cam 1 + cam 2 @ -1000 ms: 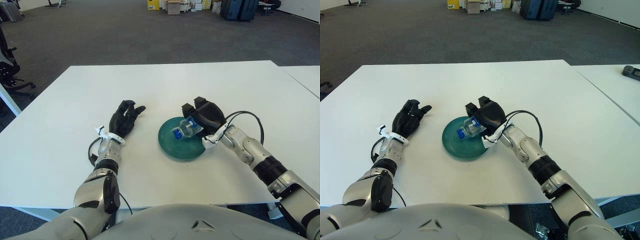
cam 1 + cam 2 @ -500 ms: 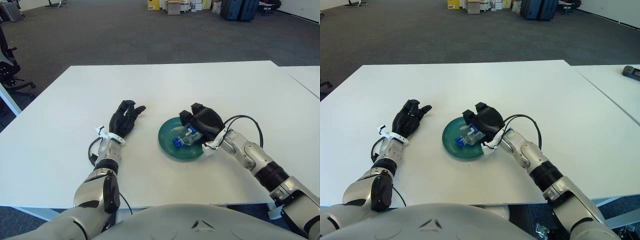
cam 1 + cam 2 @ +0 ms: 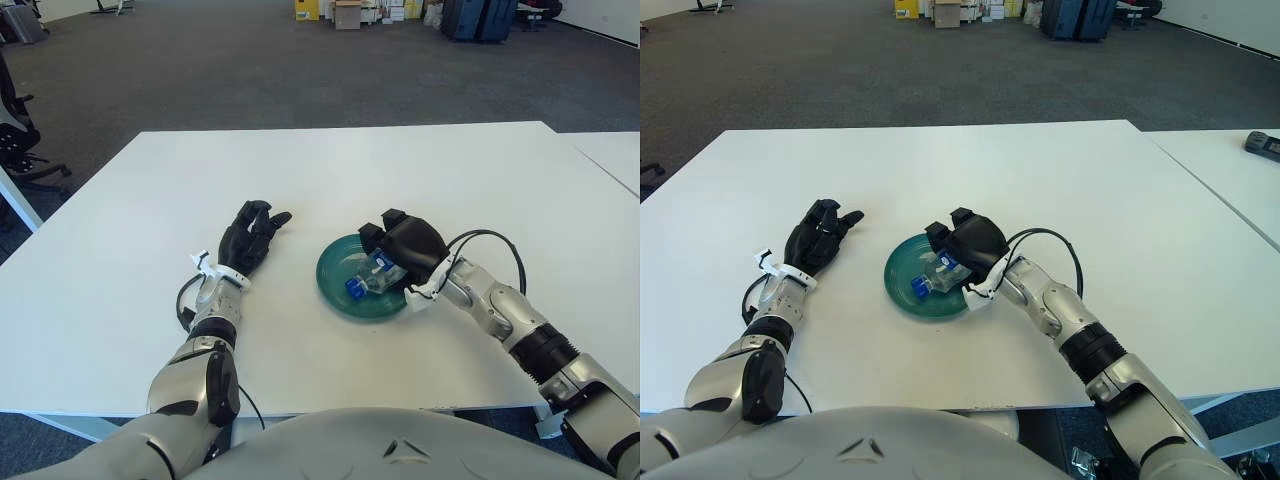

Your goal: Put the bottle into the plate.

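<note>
A small clear bottle point(image 3: 367, 277) with a blue cap lies tilted inside a dark green plate point(image 3: 335, 283) near the table's middle. My right hand point(image 3: 398, 250) is low over the plate's right side, its black fingers curled around the bottle's body. The cap end points to the plate's left front. My left hand point(image 3: 250, 238) rests flat on the table to the left of the plate, fingers spread, holding nothing.
The white table point(image 3: 330, 170) stretches far back and to both sides. A second white table point(image 3: 615, 155) stands at the right with a dark object point(image 3: 1262, 144) on it. Office chairs point(image 3: 15, 130) and boxes point(image 3: 345, 12) stand on the grey carpet beyond.
My right hand has lowered the bottle from just above the plate's right rim down into the plate and shifted slightly forward. The left hand has not moved.
</note>
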Robot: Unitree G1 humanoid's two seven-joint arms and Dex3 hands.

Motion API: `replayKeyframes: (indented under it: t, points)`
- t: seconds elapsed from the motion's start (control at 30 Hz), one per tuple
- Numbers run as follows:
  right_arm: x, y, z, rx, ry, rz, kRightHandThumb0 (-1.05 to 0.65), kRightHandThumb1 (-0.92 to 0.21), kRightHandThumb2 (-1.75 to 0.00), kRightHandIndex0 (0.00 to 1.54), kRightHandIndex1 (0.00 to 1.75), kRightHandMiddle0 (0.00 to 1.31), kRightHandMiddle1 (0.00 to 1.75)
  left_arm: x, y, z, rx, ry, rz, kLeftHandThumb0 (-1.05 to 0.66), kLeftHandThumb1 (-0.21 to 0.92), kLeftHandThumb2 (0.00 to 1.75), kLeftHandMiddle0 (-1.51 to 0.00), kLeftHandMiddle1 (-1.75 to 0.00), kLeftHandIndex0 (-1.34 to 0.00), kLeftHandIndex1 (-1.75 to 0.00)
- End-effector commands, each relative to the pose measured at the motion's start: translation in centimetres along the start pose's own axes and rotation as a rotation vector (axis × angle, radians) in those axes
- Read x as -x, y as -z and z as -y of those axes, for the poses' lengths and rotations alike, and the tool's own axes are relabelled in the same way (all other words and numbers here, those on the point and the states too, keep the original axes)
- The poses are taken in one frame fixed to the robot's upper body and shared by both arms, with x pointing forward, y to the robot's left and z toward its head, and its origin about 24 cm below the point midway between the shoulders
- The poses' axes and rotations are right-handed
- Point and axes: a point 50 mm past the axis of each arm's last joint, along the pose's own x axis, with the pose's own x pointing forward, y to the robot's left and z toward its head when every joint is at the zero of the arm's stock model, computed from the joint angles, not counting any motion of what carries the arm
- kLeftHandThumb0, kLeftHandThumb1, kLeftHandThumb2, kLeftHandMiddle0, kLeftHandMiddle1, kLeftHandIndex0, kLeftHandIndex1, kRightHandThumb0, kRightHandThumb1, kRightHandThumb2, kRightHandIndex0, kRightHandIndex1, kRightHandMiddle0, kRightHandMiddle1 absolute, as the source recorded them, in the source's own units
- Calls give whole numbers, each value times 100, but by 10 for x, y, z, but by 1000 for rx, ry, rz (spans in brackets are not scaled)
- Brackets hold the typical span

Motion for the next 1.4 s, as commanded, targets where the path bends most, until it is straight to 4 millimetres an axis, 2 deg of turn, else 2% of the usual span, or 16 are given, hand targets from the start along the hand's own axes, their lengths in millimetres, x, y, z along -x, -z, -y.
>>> replayKeyframes:
  t: [0.0,0.97,1.1,1.13,1.17,1.2,1.23,1.27,1.3,1.37]
  points:
    - [-9,-1,18,-13,53,15,0,-13,-153,76,172,51,175,2,4,-2,4,-15,-25,-36,92,52,-55,-131,-20,-175]
    - [-26,-3,22,-218,56,15,0,-9,-159,78,175,55,175,0,7,1,6,-34,-30,-36,92,52,-53,-133,-20,-175]
    - [-27,-3,18,-234,41,54,-1,-31,-133,62,175,40,172,0,7,1,10,-43,-31,-36,92,52,-52,-132,-20,-175]
    - [-27,-2,17,-228,37,60,-17,-42,-116,49,170,30,168,0,7,1,10,-44,-32,-36,92,52,-52,-132,-20,-175]
    - [-26,-2,17,-204,26,70,-42,-59,-87,33,162,19,161,0,7,1,8,-44,-31,-36,92,52,-52,-132,-20,-175]
    - [-26,-2,17,-187,18,78,-52,-66,-78,26,145,15,147,0,7,1,7,-44,-31,-36,92,52,-52,-132,-20,-175]
    - [-26,-1,16,-168,4,87,-67,-75,-65,22,111,10,127,0,7,1,4,-45,-30,-36,92,52,-52,-132,-20,-175]
    - [-25,-1,15,-156,-5,94,-80,-81,-60,15,76,6,103,0,7,1,2,-45,-30,-36,92,52,-52,-132,-20,-175]
    - [-25,0,15,-148,-14,102,-88,-85,-57,12,51,4,88,0,7,1,0,-45,-29,-36,92,52,-52,-132,-20,-175]
    - [-24,1,14,-136,-22,123,-96,-89,-56,6,26,2,67,0,6,1,-1,-46,-28,-36,92,52,-52,-133,-20,-175]
